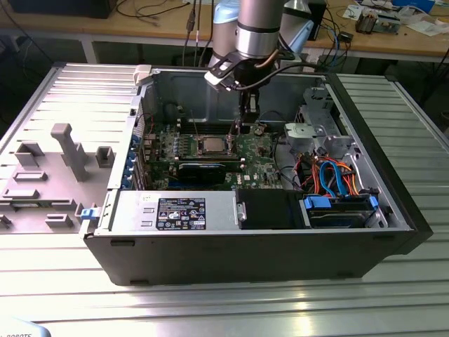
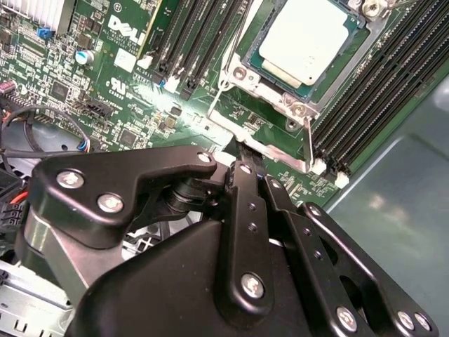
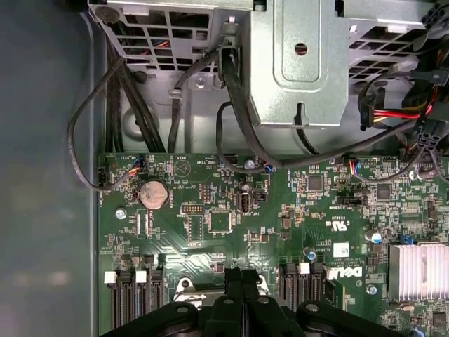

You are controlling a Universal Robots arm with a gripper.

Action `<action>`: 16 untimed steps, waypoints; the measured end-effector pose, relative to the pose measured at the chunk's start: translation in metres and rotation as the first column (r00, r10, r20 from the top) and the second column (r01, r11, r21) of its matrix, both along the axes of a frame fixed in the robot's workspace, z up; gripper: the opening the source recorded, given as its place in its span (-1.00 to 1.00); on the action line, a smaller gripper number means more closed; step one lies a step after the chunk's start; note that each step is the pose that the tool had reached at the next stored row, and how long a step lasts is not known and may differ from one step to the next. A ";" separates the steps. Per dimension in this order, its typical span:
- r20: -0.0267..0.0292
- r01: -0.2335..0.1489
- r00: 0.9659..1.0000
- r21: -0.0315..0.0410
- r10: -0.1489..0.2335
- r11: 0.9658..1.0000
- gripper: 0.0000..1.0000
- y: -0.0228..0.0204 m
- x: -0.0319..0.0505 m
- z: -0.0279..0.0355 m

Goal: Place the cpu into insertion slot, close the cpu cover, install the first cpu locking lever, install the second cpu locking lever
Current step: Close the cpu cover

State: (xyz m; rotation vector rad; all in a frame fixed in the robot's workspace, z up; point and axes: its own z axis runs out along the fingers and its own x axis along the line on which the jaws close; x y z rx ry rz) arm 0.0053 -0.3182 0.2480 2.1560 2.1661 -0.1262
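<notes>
One cpu (image 2: pixel 305 35), dull silver square, sits in one insertion slot (image 2: pixel 271 90); two thin wire levers (image 2: pixel 309 140) alongside; one claw (image 2: pixel 244 158) clenched nearby.

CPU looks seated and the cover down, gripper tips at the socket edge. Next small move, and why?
Likely a short press down on the locking lever along the cover's edge. The cpu lies seated under the lowered cpu cover, and the gripper, jaws shut, has its tips right at that lever. Whether the lever is hooked yet, I can't tell.
</notes>
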 end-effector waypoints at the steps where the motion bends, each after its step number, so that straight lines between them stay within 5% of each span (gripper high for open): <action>1: 0.000 0.000 1.000 0.000 0.000 1.000 -0.79 0.0000 -0.0006 0.0000; 16: 0.000 0.000 1.000 0.000 0.000 1.000 -0.79 0.0004 -0.0115 0.0000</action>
